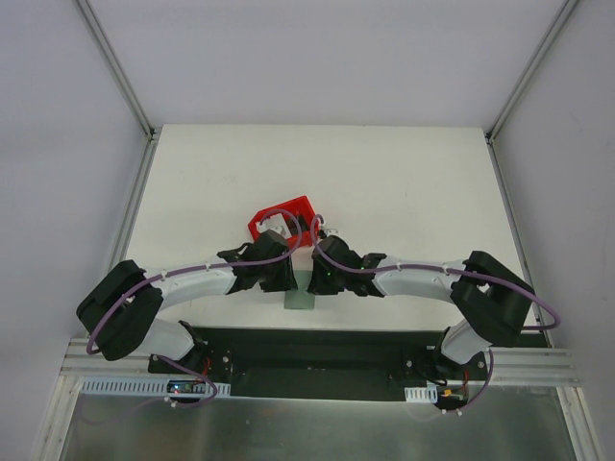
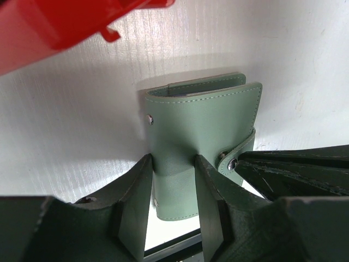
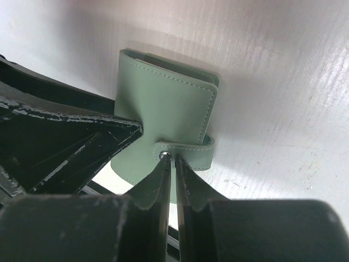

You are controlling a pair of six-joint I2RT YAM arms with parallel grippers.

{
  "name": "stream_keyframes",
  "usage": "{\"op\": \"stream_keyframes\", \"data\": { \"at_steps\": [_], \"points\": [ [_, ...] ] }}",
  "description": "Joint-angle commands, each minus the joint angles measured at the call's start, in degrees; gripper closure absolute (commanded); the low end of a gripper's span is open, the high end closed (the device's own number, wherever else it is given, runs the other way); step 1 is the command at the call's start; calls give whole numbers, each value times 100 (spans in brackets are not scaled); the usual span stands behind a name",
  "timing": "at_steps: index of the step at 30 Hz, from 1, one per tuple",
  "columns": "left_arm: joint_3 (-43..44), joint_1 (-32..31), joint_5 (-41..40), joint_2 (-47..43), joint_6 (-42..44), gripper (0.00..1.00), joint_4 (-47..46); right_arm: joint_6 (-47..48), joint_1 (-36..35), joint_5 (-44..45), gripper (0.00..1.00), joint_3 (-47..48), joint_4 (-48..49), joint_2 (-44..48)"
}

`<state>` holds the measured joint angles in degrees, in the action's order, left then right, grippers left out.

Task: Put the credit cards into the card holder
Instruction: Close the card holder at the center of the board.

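Wallet (image 2: 202,125), green and folded shut, lies flat at the near edge of the white table (image 1: 404,182), between the two grippers. The left gripper (image 2: 173,159) is over its near end with fingers apart and the wallet's face showing between them, while the right gripper (image 3: 173,158) has its fingers almost together, pinching the snap end of the strap (image 3: 191,148). Farther back, just beyond both grippers, sits a red bin (image 1: 282,223).

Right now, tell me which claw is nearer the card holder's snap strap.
Right. The right claw is closed on the snap strap itself; the left claw stands open over the card holder, beside the strap.
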<state>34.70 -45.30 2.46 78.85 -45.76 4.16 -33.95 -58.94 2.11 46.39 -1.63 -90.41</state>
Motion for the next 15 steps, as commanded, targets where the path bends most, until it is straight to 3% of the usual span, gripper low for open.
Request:
{"op": "stream_keyframes", "data": {
  "at_steps": [1, 15],
  "points": [
    [-191, -49, 71, 16, -82, 66, 85, -15, -83, 44, 91, 186, -100, 23],
    [72, -49, 70, 60, -30, 64, 93, -138, -179, 79, 91, 247, -575, 129]
  ]
}}
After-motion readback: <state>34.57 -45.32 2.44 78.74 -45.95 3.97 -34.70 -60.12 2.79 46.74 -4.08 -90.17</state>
